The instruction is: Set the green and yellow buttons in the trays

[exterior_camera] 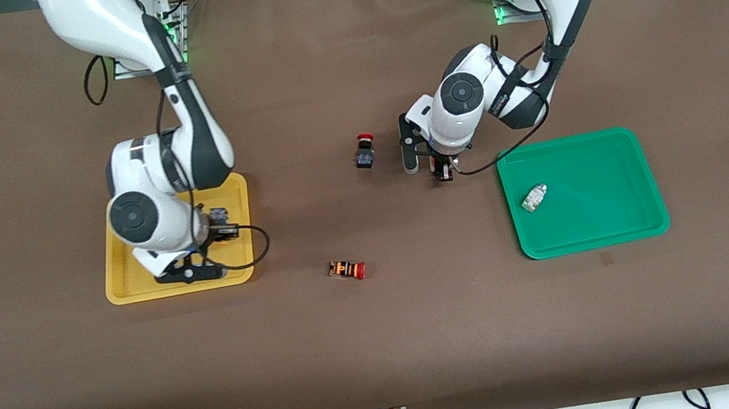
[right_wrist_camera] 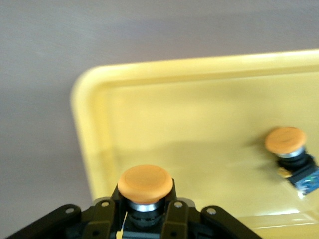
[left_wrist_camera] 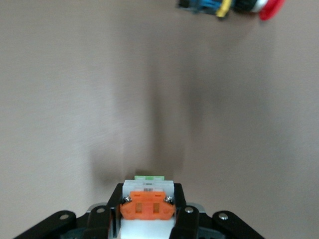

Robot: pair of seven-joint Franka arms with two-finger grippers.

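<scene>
Two trays lie on the brown bench: a yellow tray (exterior_camera: 127, 292) toward the right arm's end and a green tray (exterior_camera: 623, 220) toward the left arm's end. The right tool (right_wrist_camera: 146, 211) hangs over the yellow tray, its fingers (right_wrist_camera: 175, 216) closed on the dark body of a switch with a round orange-yellow cap (right_wrist_camera: 146, 183). A second orange-capped switch (right_wrist_camera: 291, 157), with a black and blue body, lies on its side on the floor of the yellow tray. The left tool (left_wrist_camera: 147, 214) hangs over the bare bench beside the green tray, toward the bench's middle. Its fingers (left_wrist_camera: 185, 219) grip a whitish-grey switch (left_wrist_camera: 147, 194) with an orange clip and a green strip; small printing on this switch cannot be read. One whitish-grey switch with a silver tip (exterior_camera: 534, 197) lies on its side in the green tray. Between the trays a black switch with a red cap (exterior_camera: 364, 151) lies on its side on the bench near the left tool. An orange-striped switch with a red cap (exterior_camera: 347, 269) lies nearer the front camera; its stripes may be lettering, but no writing can be made out.
</scene>
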